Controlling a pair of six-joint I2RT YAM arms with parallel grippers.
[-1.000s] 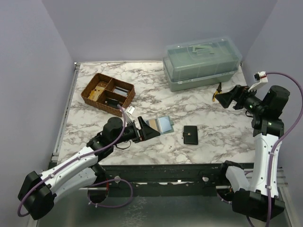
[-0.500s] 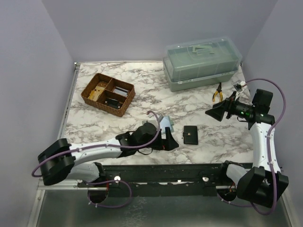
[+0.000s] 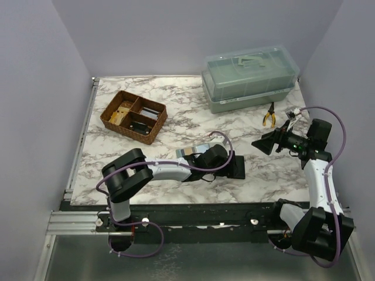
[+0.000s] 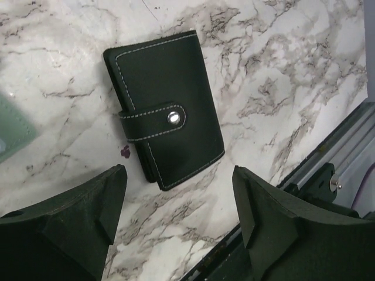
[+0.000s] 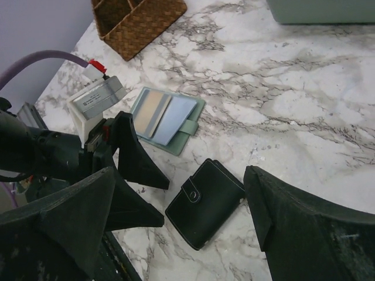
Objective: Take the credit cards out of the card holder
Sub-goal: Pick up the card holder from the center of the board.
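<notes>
The card holder (image 4: pixel 164 123) is a small black wallet lying flat on the marble, closed by a strap with a metal snap. The credit cards are out of view. My left gripper (image 4: pixel 179 175) is open and hovers low over the holder's near end, one finger on each side, gripping nothing. In the top view the left gripper (image 3: pixel 234 166) covers only the left part of the holder. My right gripper (image 3: pixel 263 142) is open and raised to the right. In its wrist view the right gripper (image 5: pixel 179 193) looks down on the card holder (image 5: pixel 205 202) from well above.
An open pale green wallet (image 3: pixel 195 152) showing a tan and a pale blue panel lies just left of the holder. A brown wicker tray (image 3: pixel 133 116) sits back left, a lidded green box (image 3: pixel 249 79) back right, and yellow-handled pliers (image 3: pixel 269 114) beside it. The table's metal front rail (image 4: pixel 328 170) is close.
My left arm has swung right from the green wallet to over the black holder, its jaws narrowing a little. My right gripper has come down and slightly left.
</notes>
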